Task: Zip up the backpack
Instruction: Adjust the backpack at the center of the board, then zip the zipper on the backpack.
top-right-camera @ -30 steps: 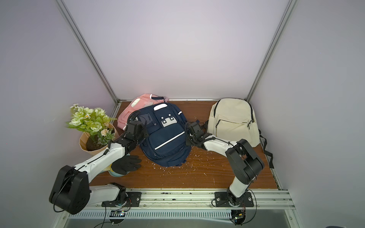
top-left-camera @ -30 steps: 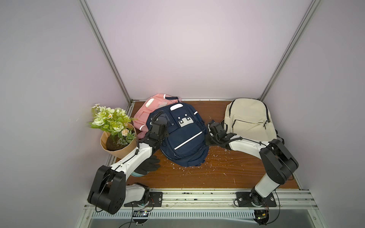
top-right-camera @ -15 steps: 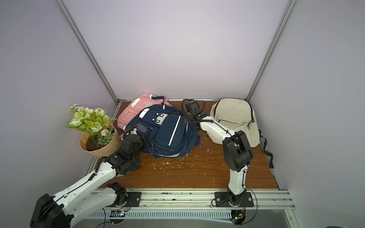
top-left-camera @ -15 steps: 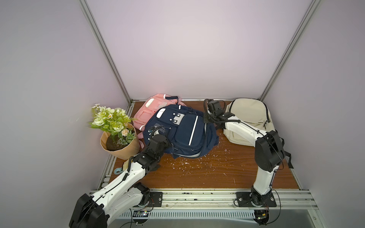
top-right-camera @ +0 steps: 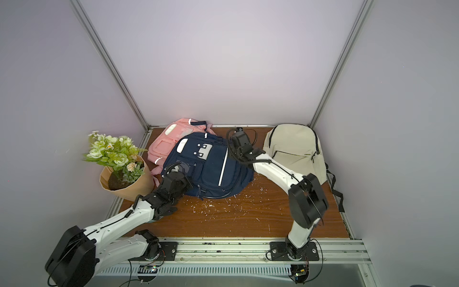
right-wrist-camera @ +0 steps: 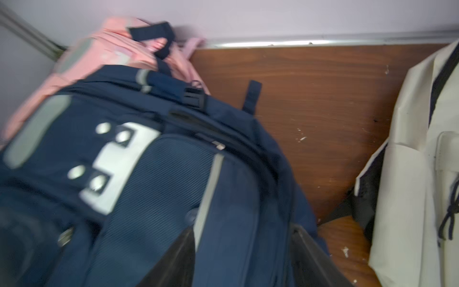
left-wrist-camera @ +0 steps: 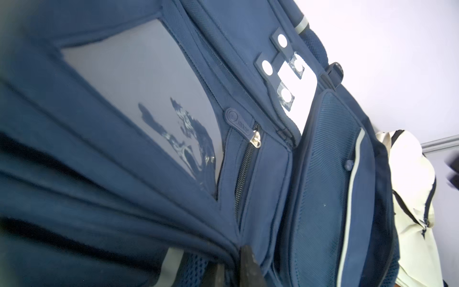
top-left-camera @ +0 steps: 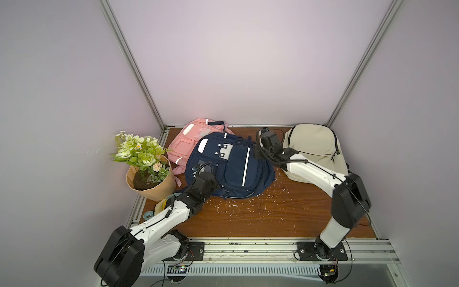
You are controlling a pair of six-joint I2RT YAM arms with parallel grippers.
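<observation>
The navy backpack (top-left-camera: 233,166) (top-right-camera: 211,169) lies flat in the middle of the wooden table, front panel up. My left gripper (top-left-camera: 200,174) (top-right-camera: 177,172) is at its near left edge, and the left wrist view shows it (left-wrist-camera: 233,270) shut on a fold of the bag's fabric. A silver zipper slider (left-wrist-camera: 257,141) with a rubber pull sits on a side pocket ahead of it. My right gripper (top-left-camera: 257,152) (top-right-camera: 232,149) hovers at the bag's far right edge. Its fingers (right-wrist-camera: 173,261) stand wide open with only navy fabric beneath. Another small slider (right-wrist-camera: 218,145) shows near the bag's top.
A pink backpack (top-left-camera: 191,139) lies partly under the navy one at the back left. A beige backpack (top-left-camera: 315,149) lies at the back right, beside my right arm. A potted flower bunch (top-left-camera: 146,174) stands at the left edge. White crumbs (top-left-camera: 248,206) litter the near tabletop.
The navy backpack has turned and shifted toward the back. My right gripper moved to its far right edge and opened, letting go. My left gripper stays shut on the bag's near left edge.
</observation>
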